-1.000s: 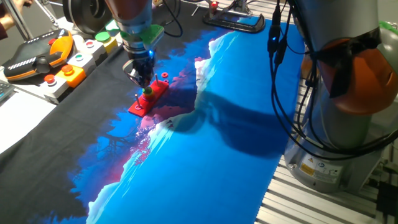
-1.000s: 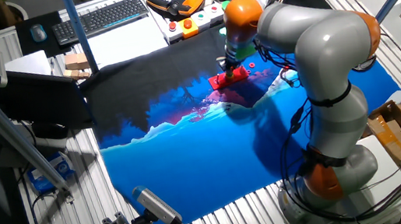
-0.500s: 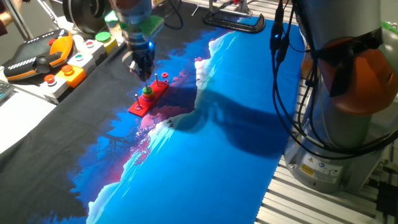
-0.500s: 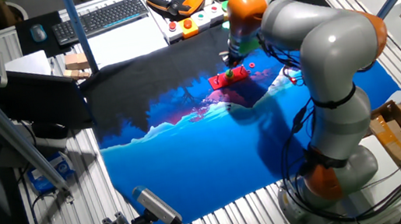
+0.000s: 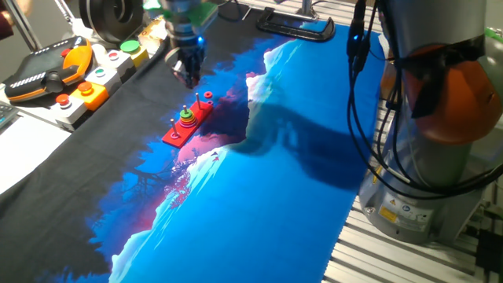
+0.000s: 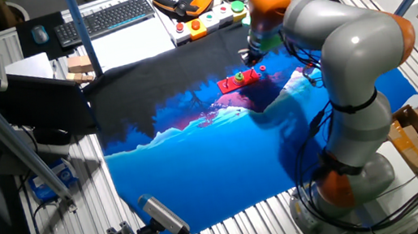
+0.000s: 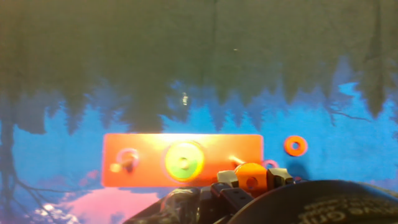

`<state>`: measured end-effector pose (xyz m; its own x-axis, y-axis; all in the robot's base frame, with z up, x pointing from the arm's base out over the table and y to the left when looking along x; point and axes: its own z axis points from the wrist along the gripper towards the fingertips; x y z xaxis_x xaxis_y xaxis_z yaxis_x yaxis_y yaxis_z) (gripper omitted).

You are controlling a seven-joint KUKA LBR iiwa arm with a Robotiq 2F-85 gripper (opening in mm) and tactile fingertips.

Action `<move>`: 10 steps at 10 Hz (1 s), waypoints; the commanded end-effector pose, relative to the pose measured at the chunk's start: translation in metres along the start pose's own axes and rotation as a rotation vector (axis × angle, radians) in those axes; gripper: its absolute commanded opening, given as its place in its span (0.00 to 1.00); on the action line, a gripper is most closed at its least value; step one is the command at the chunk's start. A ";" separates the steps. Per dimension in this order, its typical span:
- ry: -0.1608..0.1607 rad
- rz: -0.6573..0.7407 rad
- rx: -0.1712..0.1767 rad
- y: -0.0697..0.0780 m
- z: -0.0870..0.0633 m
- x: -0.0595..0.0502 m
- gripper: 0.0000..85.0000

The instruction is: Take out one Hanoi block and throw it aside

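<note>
In one fixed view: end effector [image 5: 189,72] raised above dark cloth [image 5: 118,134], beyond the red peg board [image 5: 188,124]; green ring [image 5: 187,116] stacked on the middle peg.

In the other fixed view: end effector [image 6: 253,52] up and just past the peg board [image 6: 238,80]; grip not discernible here.

In the hand view: fingers closed narrowly on the Hanoi block [image 7: 250,176], held above the board's right end; another small ring [image 7: 295,146] flat on the cloth beside the board.

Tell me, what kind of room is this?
Probably a robotics lab or workshop. A big grey arm stands at a metal-framed table, an orange handheld control unit lies nearby, and a keyboard sits at the back.
</note>
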<state>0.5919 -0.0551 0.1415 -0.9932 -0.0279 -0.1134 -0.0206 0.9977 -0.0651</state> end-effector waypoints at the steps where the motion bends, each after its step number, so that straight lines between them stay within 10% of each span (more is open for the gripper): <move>1: -0.002 -0.004 -0.005 -0.006 0.001 0.002 0.01; 10: 0.005 -0.035 -0.025 -0.046 0.026 0.023 0.01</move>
<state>0.5733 -0.1039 0.1152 -0.9922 -0.0634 -0.1076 -0.0589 0.9973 -0.0446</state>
